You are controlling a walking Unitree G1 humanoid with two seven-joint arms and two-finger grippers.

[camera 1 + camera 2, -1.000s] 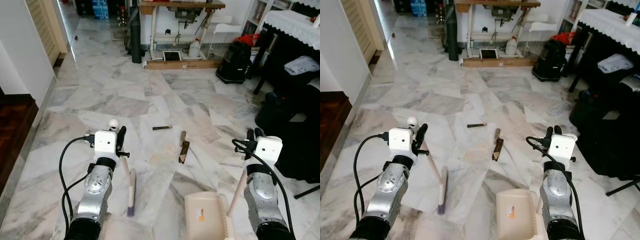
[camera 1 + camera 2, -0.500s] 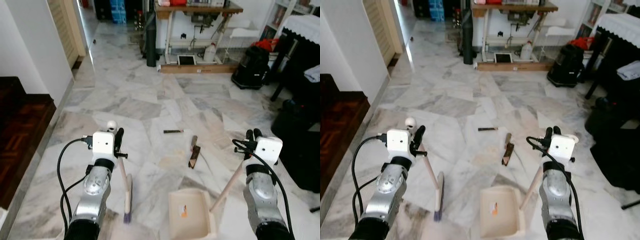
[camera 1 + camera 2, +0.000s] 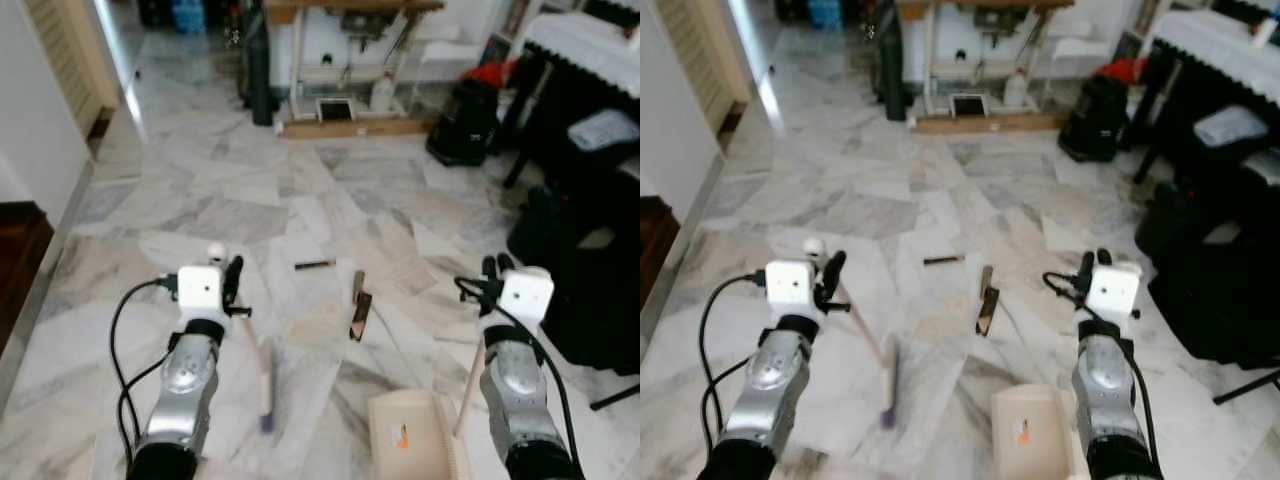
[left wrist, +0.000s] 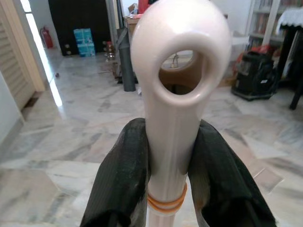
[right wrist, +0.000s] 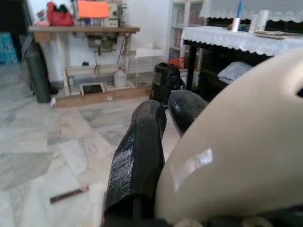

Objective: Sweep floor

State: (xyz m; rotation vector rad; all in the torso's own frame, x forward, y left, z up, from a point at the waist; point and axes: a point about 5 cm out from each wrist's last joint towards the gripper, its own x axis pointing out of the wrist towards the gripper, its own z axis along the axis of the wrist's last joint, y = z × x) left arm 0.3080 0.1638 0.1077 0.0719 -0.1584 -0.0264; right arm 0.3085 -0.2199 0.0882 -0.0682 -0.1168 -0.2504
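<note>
— Left gripper [image 4: 165,184]: state?

— Pinching the cream broom handle [image 4: 173,94], a finger on each side. Broom [image 3: 262,375] slants down, bristles on the marble floor [image 3: 200,200].

— Right gripper [image 3: 492,270]?

— Clamped on the dustpan handle [image 3: 468,385]; the beige dustpan [image 3: 412,435] sits on the floor by that arm (frames blurred).

— Debris?

— Dark wood scraps [image 3: 358,305] and a thin strip [image 3: 314,265] ahead, between the arms.

— Room?

— Sewing table [image 3: 350,30] at the far wall, black vacuum [image 3: 462,125], lace-covered table [image 3: 585,40] on the right.
</note>
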